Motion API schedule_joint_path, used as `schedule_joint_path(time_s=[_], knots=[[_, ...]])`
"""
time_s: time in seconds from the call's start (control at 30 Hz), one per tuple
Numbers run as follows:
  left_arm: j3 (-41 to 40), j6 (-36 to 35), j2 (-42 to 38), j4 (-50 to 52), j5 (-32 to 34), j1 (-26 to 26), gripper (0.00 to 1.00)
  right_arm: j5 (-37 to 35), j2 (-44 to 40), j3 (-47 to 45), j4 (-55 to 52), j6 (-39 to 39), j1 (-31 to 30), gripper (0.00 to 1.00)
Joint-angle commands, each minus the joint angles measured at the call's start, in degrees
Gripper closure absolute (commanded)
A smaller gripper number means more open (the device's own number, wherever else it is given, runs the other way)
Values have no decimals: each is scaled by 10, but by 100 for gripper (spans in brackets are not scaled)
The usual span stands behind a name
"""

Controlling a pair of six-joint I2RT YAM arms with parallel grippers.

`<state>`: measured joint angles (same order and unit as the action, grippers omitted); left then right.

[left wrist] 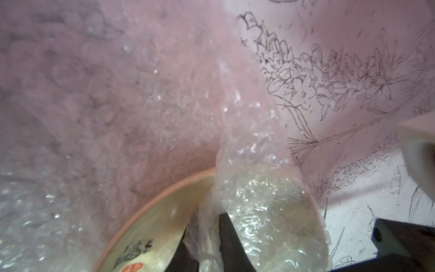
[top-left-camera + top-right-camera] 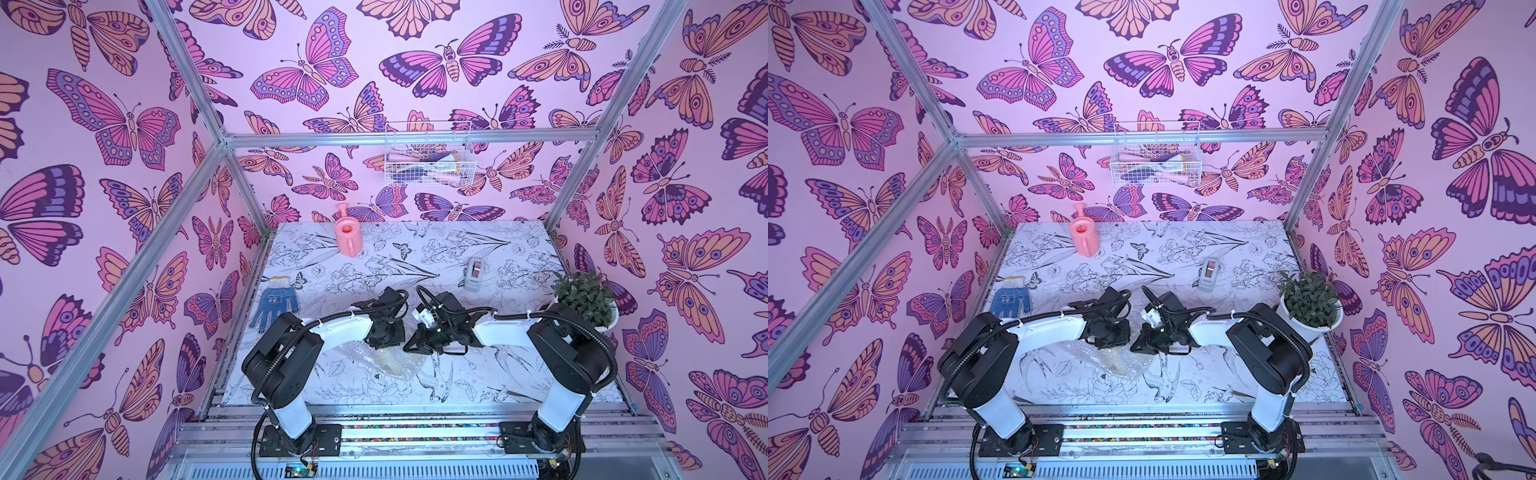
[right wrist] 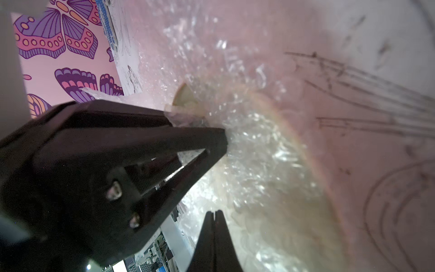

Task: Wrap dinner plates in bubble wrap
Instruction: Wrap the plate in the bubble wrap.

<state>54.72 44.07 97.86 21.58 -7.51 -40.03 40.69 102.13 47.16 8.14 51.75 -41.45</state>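
The bubble wrap point(image 1: 254, 146) is clear, glossy, crinkled plastic. The plate point(image 1: 153, 223) looks like smooth, glazed ceramic. The counter point(image 2: 478, 249) is a matt printed sheet. The left tool point(image 1: 204, 221) and right tool point(image 3: 214, 215) are matt black plastic. The glove point(image 2: 276, 305) at left is knitted cloth.

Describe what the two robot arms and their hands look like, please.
Both the left arm and the right arm have smooth white shells between bulky black joints, with ribbed black cables looped alongside and tied on. The left hand and right hand are black, each with two tapering pointed fingers.
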Motion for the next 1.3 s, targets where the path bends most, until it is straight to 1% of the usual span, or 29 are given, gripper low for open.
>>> schedule_joint_path(time_s=[0.0,0.17,0.3,0.4,0.43,0.53,0.63,0.77,0.87,0.93,1.0,1.03,1.07,1.13,1.27], knots=[[-33,4,43,36,9,0,82,14,22,11,7,12,-14,95],[-35,6,39,36,12,0,82,18,41,0,-5,-1,-22,96],[-31,4,32,36,14,1,81,-6,54,-1,-41,-29,-22,97],[-19,-5,7,43,19,5,75,-35,57,15,-111,-78,-21,98],[-11,-11,-6,52,23,7,74,-57,57,21,-134,-92,-19,98],[17,-31,-46,80,40,21,69,-74,58,32,-175,-122,-11,99],[52,-62,-80,109,55,45,68,-77,61,36,-194,-142,-2,99],[76,-114,-100,128,51,105,66,-74,65,36,-202,-156,10,100],[91,-164,-79,127,6,172,60,-68,68,44,-212,-165,12,100],[111,-201,-50,122,-19,202,56,-66,68,46,-212,-164,11,100],[141,-236,-9,114,-69,229,53,-63,69,47,-210,-162,12,100],[159,-255,16,108,-104,242,52,-61,69,47,-207,-160,11,99],[179,-270,42,112,-121,253,51,-61,70,47,-205,-157,12,100],[213,-288,80,126,-127,269,50,-59,69,45,-199,-152,11,100],[235,-307,122,130,-143,304,49,-58,63,41,-190,-140,12,100]])
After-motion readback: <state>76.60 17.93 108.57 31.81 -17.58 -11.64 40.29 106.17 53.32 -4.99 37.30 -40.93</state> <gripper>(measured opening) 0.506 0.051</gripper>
